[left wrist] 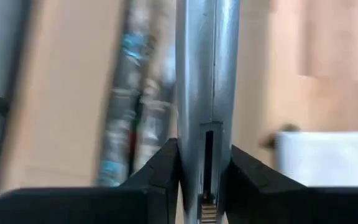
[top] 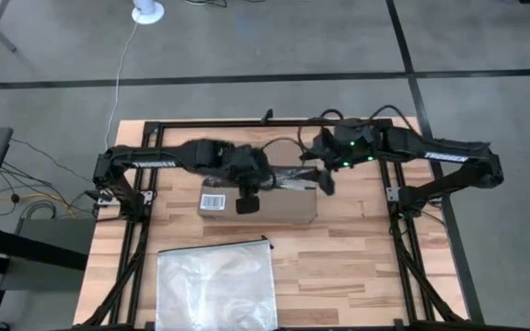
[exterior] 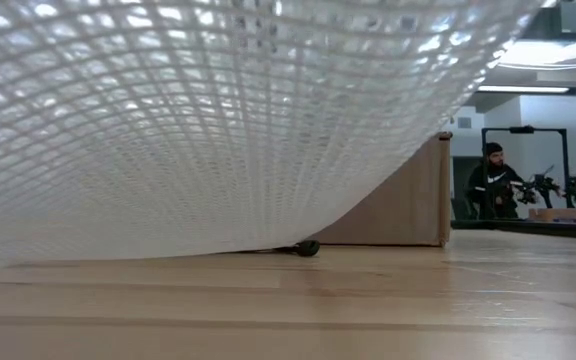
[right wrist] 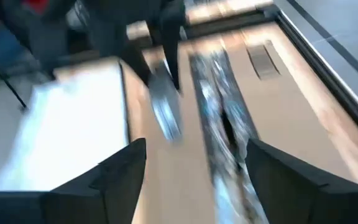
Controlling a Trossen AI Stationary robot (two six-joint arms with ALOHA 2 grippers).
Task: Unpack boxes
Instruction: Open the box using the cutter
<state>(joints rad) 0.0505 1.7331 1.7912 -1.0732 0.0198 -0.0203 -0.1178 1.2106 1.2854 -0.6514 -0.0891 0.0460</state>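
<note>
**Inspector:** Where does the box sit?

**Assistant:** The brown cardboard box (top: pixel 270 200) lies flat at the centre of the wooden worktop (top: pixel 357 267). A dark printed tape strip (top: pixel 288 175) runs along its upper face, and a white barcode label (top: pixel 213 201) sits at its 9 o'clock end. In the low view only one tan side of the box (exterior: pixel 408 200) shows.

**Inspector:** The left arm?

**Assistant:** It reaches in from 9 o'clock. The left pincer (left wrist: pixel 204 177) is above the box's 9 o'clock half, its fingers clamped narrowly on the metal handle of a box cutter that points out over the cardboard beside the tape.

**Inspector:** The right arm?

**Assistant:** It comes from 3 o'clock. The right pincer (right wrist: pixel 194 168) hovers over the box's 3 o'clock end near the tape, fingers spread wide, holding nothing.

**Inspector:** Anything else on the worktop?

**Assistant:** A clear plastic zip bag (top: pixel 217 285) lies at 6 o'clock of the box, apart from it. Its mesh-patterned sheet (exterior: pixel 198 110) fills most of the low view. A person (exterior: pixel 490 180) sits far off in the room behind.
</note>
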